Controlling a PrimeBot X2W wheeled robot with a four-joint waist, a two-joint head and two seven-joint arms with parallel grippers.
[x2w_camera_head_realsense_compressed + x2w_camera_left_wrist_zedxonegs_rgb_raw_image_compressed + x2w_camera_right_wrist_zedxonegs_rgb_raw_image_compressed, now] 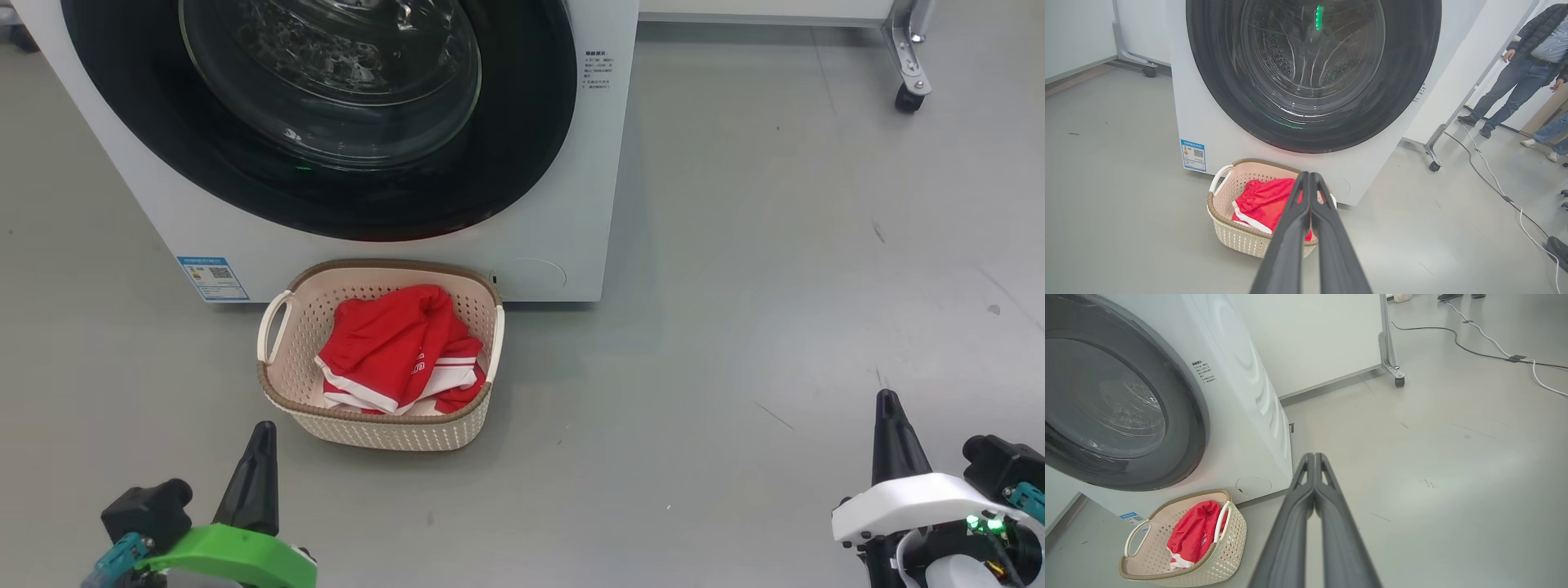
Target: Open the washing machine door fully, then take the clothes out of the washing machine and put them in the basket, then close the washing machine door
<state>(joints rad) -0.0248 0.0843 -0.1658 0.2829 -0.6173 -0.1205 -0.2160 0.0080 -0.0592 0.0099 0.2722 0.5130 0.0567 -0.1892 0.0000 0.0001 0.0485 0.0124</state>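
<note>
**Hovering low with both pincers pressed shut, clothes in the basket ahead**

The left gripper sits at the lower left of the head view. Its two long dark fingers are closed tip to tip on nothing and point up that view, with a green shell on its wrist. The basket stands just ahead of it and slightly to its right, apart from the fingertips. The right gripper, white-shelled, is likewise closed and empty over bare grey floor, well apart from the basket.

The basket is cream plastic, a rounded rectangle with perforated sides, a brown woven-look rim and loop handles. The clothes lie crumpled inside it, soft red fabric with white stripes.

Just behind it rises the washing machine, a smooth white box. The washing machine door is shut against the front, a glossy black rim around bulging clear glass. A blue sticker marks the lower left corner.

Farther off, in the left wrist view, a cable trails across the floor and a person stands.
</note>
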